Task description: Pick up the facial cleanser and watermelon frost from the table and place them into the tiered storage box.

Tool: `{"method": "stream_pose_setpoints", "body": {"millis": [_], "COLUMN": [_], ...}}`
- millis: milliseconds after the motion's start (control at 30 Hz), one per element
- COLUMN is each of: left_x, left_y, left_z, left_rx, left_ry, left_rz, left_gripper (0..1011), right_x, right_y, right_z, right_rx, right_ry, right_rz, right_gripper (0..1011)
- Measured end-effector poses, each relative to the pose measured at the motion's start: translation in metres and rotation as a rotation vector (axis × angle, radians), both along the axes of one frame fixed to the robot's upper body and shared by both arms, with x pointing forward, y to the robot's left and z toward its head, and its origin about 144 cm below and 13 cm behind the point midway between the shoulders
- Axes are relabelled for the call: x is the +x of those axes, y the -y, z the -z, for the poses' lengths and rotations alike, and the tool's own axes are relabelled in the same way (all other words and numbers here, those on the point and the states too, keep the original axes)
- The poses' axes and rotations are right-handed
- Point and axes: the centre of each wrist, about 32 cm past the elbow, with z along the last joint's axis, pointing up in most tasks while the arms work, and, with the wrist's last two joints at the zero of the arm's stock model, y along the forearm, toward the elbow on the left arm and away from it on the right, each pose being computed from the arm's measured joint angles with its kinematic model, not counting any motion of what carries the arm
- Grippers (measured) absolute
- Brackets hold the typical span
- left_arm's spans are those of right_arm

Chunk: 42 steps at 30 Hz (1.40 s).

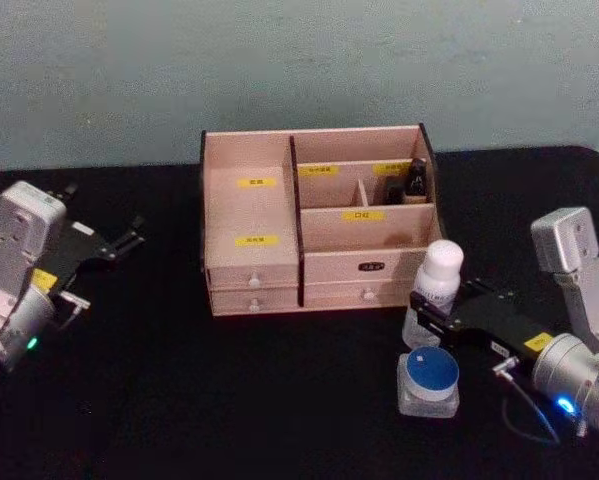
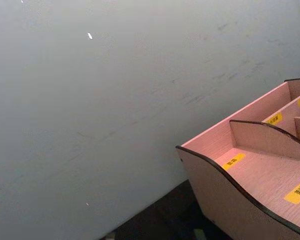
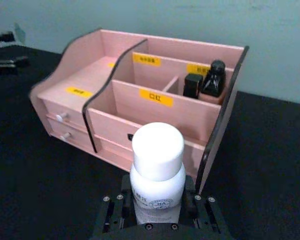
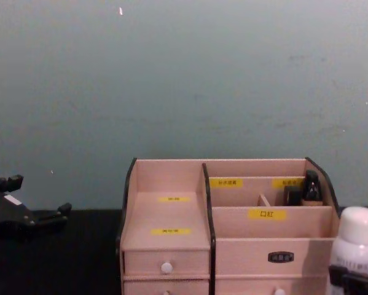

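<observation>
- tiered storage box (image 1: 269, 215): pale wood, matt, faint grain; panel edges black and smooth.
- yellow labels (image 3: 154, 97): smooth, slight sheen.
- drawer knobs (image 3: 62, 116): white, glossy.
- two small bottles (image 3: 212, 80), in the box's 1 o'clock compartment: black, glossy.
- facial cleanser (image 1: 442, 268), 4 o'clock of the box: white plastic, smooth, soft sheen on the cap.
- watermelon frost (image 1: 428, 385), 5 o'clock of the box: translucent plastic body; blue lid smooth, satin.
- right gripper (image 1: 424, 315): black matt plates, small bright metal screws.
- left gripper (image 1: 134, 232), 9 o'clock of the box: black, matt.
- table (image 1: 229, 400): black, matt, no shine.
- wall (image 4: 171, 80): pale grey-green, matt, faintly scuffed.
</observation>
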Motion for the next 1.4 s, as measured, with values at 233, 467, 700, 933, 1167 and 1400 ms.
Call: {"method": "stream_pose_setpoints", "body": {"millis": [233, 467, 700, 933, 1167, 1400], "left_x": [0.0, 0.0, 0.0, 0.0, 0.0, 0.0], "left_y": [0.0, 0.0, 0.0, 0.0, 0.0, 0.0], "left_z": [0.0, 0.0, 0.0, 0.0, 0.0, 0.0], "left_rx": [0.0, 0.0, 0.0, 0.0, 0.0, 0.0], "left_ry": [0.0, 0.0, 0.0, 0.0, 0.0, 0.0], "left_rz": [0.0, 0.0, 0.0, 0.0, 0.0, 0.0], "left_gripper": [1001, 1001, 1001, 1001, 1001, 1001], "right_x": [-0.01, -0.013, 0.001, 0.03, 0.063, 0.095], "right_y": [0.007, 0.012, 0.014, 0.008, -0.005, -0.016], "right_z": [-0.022, -0.051, -0.073, -0.08, -0.082, -0.081], "right_rx": [0.033, 0.067, 0.075, 0.068, 0.061, 0.046], "right_ry": [0.046, 0.104, 0.156, 0.182, 0.192, 0.185], "right_rz": [-0.023, -0.053, -0.085, -0.112, -0.132, -0.151], "right_gripper": [607, 607, 607, 607, 607, 605]}}
